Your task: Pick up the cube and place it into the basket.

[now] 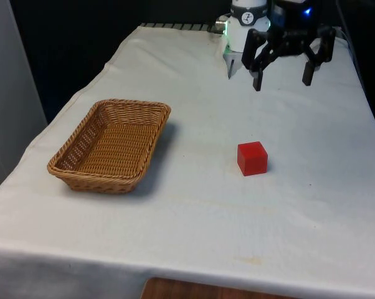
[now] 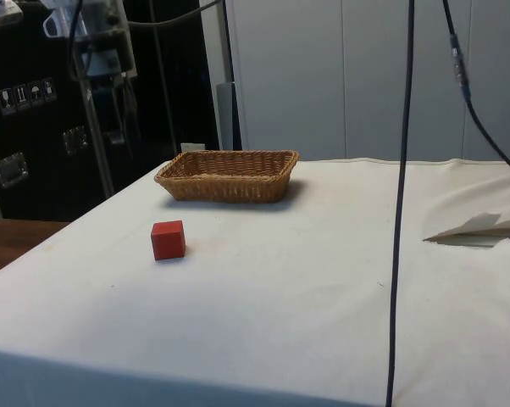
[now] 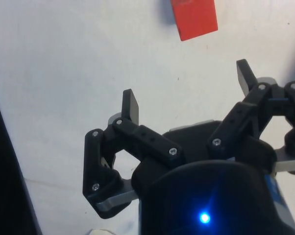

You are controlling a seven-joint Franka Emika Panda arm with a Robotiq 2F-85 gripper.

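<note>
So the gripper (image 1: pixel 281 78) is spread wide with nothing held, hanging high above the table (image 1: pixel 312 205). The cube (image 1: pixel 252 158) sits on the cloth well below and ahead of the fingertips, nothing touching it. For a clean grab, the fingers should probably be brought straight down over it and lined up square with two flat faces. It's a smooth red block with crisp edges, likely easy to pinch. The basket (image 1: pixel 110 145), off to the side, is woven wicker, shallow, rectangular.

— Positions on the table (image 1: pixel 194 218)?
— Basket (image 1: pixel 111 146) towards the front view's left, cube (image 1: pixel 252 158) well apart on its right. Gripper (image 1: pixel 282 76) hangs above the far end, behind the cube.
</note>
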